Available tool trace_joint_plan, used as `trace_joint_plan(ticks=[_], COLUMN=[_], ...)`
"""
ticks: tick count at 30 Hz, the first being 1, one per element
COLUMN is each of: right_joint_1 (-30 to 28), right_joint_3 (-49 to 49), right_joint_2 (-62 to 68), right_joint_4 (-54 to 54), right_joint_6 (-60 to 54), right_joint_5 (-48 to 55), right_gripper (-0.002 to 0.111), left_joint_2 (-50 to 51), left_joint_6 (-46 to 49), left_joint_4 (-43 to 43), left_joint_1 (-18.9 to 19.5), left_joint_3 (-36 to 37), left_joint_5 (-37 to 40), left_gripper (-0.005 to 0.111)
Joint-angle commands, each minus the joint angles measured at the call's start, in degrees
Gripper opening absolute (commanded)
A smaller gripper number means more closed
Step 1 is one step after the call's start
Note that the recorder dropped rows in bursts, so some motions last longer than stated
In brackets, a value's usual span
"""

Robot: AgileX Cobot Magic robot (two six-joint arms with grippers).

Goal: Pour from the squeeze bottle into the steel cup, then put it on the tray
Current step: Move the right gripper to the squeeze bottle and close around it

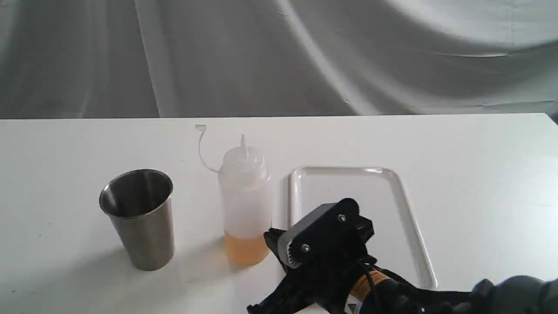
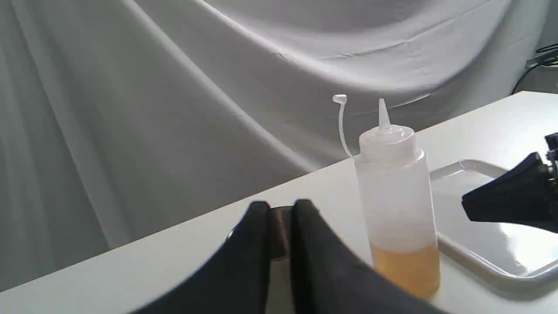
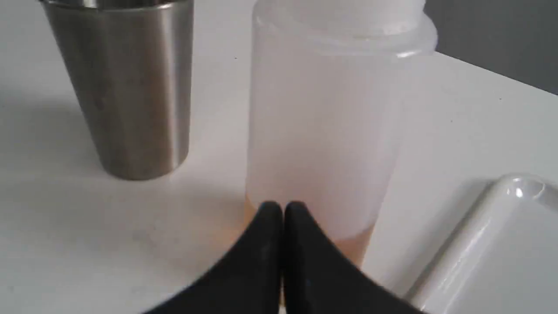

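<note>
The squeeze bottle (image 1: 245, 205) stands upright mid-table with amber liquid at its bottom; its small cap (image 1: 200, 127) hangs off a thin strap. Left of it stands the steel cup (image 1: 137, 218), upright. The white tray (image 1: 409, 205) lies to the bottle's right. My right gripper (image 1: 269, 236) is shut, its tips low beside the bottle's base and over the tray's near-left corner; up close the tips (image 3: 283, 207) sit just before the bottle (image 3: 322, 122). My left gripper (image 2: 281, 210) holds nothing, its fingers a narrow gap apart, and the cup (image 2: 279, 233) shows through that gap.
A grey cloth backdrop (image 1: 279, 56) hangs behind the white table (image 1: 479, 174). The table's far edge runs just behind the bottle's cap. The right arm (image 1: 436, 296) enters from the lower right.
</note>
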Motion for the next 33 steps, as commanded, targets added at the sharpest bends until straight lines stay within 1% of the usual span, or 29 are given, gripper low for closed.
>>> trace_joint_plan(ticks=[1, 15, 17, 19, 22, 24, 25, 27, 29, 33], right_joint_1=[0.2, 0.2, 0.2, 0.2, 0.2, 0.2, 0.2, 0.2, 0.2, 0.2], right_joint_3=[-2.7, -3.9, -3.9, -3.9, -3.9, -3.9, -3.9, -3.9, -3.9, -3.9], right_joint_2=[1.5, 2.1, 2.1, 2.0, 2.0, 2.0, 2.0, 2.0, 2.0, 2.0], right_joint_4=[1.6, 5.4, 5.4, 5.8, 5.8, 5.8, 5.8, 5.8, 5.3, 5.3], right_joint_6=[-0.8, -0.7, -0.7, -0.7, -0.7, -0.7, -0.7, -0.7, -0.7, -0.7], right_joint_5=[0.4, 1.7, 1.8, 1.9, 2.4, 2.4, 2.4, 2.4, 2.4, 2.4], right_gripper=[0.000, 0.001, 0.007, 0.017, 0.038, 0.057, 0.062, 0.075, 0.080, 0.080], left_joint_2=[0.2, 0.2, 0.2, 0.2, 0.2, 0.2, 0.2, 0.2, 0.2, 0.2], left_joint_6=[-0.1, -0.1, -0.1, -0.1, -0.1, -0.1, -0.1, -0.1, -0.1, -0.1], left_joint_4=[-0.1, -0.1, -0.1, -0.1, -0.1, -0.1, -0.1, -0.1, -0.1, -0.1], left_joint_1=[0.1, 0.1, 0.1, 0.1, 0.1, 0.1, 0.1, 0.1, 0.1, 0.1], left_joint_3=[0.3, 0.3, 0.3, 0.3, 0.3, 0.3, 0.3, 0.3, 0.3, 0.3], left_joint_5=[-0.2, -0.2, -0.2, -0.2, -0.2, -0.2, -0.2, -0.2, -0.2, -0.2], left_gripper=[0.008, 0.008, 0.008, 0.008, 0.008, 0.008, 0.008, 0.008, 0.008, 0.008])
